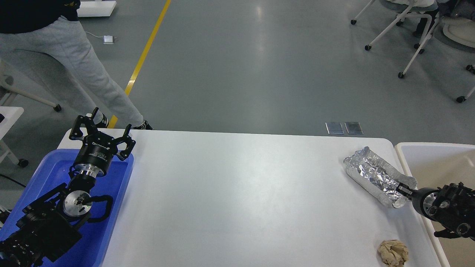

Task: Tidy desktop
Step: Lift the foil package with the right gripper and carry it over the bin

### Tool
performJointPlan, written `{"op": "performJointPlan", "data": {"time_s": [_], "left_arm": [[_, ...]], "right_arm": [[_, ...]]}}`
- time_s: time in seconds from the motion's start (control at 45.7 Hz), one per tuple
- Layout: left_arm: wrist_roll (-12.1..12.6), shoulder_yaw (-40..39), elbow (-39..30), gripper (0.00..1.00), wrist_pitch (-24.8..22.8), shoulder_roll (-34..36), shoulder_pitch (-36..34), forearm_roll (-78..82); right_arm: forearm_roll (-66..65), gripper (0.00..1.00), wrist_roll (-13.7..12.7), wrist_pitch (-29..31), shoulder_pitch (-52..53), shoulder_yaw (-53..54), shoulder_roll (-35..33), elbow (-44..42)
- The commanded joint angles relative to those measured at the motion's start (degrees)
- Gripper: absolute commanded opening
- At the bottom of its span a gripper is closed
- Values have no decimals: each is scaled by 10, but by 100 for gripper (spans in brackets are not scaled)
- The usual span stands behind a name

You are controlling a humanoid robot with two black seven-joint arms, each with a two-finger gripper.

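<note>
From the head view, the right gripper (402, 191) is closed on the near end of a crumpled foil package (374, 175), its fingers pinched into the foil. The package stretches away from the claw across the right side of the desktop (237, 200). I judge the hold shallow: foil crushes and tears easily, so the package could slip out or rip as it is lifted, and its free far end could sag and drag on the desktop. Just to the right of this claw sits the beige bin (408, 148), whose rim the package could catch on if carried low.

The left gripper (103, 130) is spread wide and holds nothing, hovering above the far edge of the blue tray (122, 207) at the desktop's left end.

Counted: one foil package, one brown paper ball (393, 253) near the desktop's front edge, nearer to me than the right claw, one tray, one bin.
</note>
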Motion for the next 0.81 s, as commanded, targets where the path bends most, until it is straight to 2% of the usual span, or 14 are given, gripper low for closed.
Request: {"op": "performJointPlan", "data": {"time_s": [0.0, 0.109, 0.263, 0.35, 0.481, 0.788], "left_arm": [[0, 0, 0, 100, -1, 0, 0, 0], [0, 0, 0, 100, -1, -1, 0, 0], [0, 0, 0, 100, -1, 0, 0, 0], [0, 0, 0, 100, -1, 0, 0, 0], [0, 0, 0, 100, -1, 0, 0, 1], [0, 0, 0, 100, -1, 0, 0, 0]], "right_arm": [[2, 0, 8, 2, 6, 1, 0, 13], [6, 0, 13, 5, 8, 6, -31, 61], [6, 0, 15, 4, 22, 7, -118, 209], [6, 0, 14, 6, 33, 6, -158, 266], [6, 0, 15, 17, 56, 1, -228, 322], [4, 0, 15, 89, 136, 6, -370, 448]]}}
